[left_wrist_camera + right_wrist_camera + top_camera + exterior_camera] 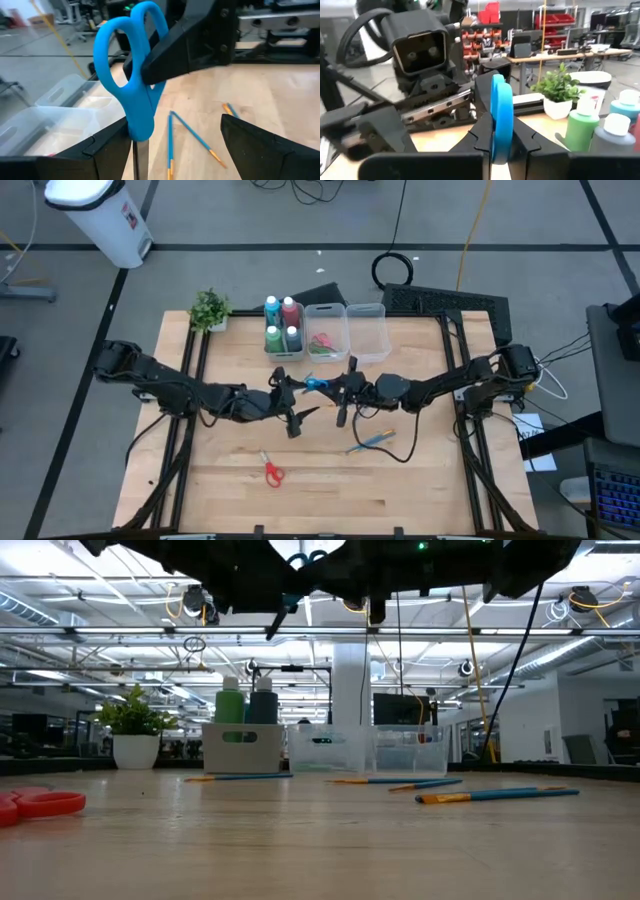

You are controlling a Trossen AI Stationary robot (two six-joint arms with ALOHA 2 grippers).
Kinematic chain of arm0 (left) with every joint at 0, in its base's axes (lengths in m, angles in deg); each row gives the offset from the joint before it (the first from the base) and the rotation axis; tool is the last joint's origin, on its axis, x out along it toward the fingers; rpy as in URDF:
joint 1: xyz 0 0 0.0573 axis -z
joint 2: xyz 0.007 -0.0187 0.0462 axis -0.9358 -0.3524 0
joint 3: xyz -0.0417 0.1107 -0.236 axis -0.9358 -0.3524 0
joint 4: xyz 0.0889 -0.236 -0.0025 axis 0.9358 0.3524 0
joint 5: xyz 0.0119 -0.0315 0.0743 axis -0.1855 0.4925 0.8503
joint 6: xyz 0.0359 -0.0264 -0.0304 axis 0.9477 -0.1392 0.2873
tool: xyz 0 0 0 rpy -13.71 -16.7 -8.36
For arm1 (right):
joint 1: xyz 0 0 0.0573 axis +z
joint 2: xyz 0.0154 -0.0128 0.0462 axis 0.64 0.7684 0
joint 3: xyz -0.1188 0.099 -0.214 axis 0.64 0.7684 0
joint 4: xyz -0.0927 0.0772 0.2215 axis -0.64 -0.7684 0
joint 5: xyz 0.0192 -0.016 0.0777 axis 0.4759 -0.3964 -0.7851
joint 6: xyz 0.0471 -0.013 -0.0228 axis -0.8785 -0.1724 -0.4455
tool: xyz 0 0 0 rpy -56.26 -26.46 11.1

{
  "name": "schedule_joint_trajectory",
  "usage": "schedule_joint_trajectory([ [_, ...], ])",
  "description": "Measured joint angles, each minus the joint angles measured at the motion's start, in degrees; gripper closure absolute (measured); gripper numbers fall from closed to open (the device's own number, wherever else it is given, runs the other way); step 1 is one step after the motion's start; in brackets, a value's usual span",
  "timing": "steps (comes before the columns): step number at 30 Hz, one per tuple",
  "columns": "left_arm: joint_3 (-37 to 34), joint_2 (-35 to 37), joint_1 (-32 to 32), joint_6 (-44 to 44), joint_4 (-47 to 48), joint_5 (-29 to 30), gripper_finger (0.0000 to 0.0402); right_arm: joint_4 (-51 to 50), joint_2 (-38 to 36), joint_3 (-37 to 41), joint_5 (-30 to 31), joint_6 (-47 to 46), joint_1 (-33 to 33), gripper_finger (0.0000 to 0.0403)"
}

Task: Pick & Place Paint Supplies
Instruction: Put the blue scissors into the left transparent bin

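"Since both arms meet above the middle of the tabletop (400,490), which one has the blue scissors (131,75)?"

"I make it the right end effector (497,145). Its fingers are closed on the scissors, which show edge-on between them in its own wrist view. The left end effector (175,130) is just beside them with its fingers spread wide and nothing in its grip. The scissors are in the air, near the bins."

"How far along is the sorting?"

"Roughly half, I'd judge. All four paint bottles (283,325) stand in the bin next to the potted plant (210,308). The middle bin (326,313) holds something pink and something green, most likely two pairs of scissors. The third bin (368,312) looks bare."

"What is left?"

"The blue pair needs setting down. The red scissors (272,472) lie near the front edge of the tabletop, well apart from the bins. The brushes (370,442) are loose on the wood too; the low view shows several."

"Any writing or brand you can read?"

"None. The bottles may carry labels, but nothing on them is legible. A white container (100,215) on the floor has a red mark that I can't read either."
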Motion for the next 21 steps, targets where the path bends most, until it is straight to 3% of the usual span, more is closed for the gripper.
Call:
schedule_joint_trajectory([
  [9,0.0,6.7,0.4,1.8,3.7,-2.5,0.0096,-8.7,-4.7,0.0,1.0,0.7,0.6,0.0389],
  [21,0.0,19.4,1.2,3.5,20.3,0.6,0.0096,-20.6,-8.9,0.0,5.0,0.9,1.8,0.0388],
])
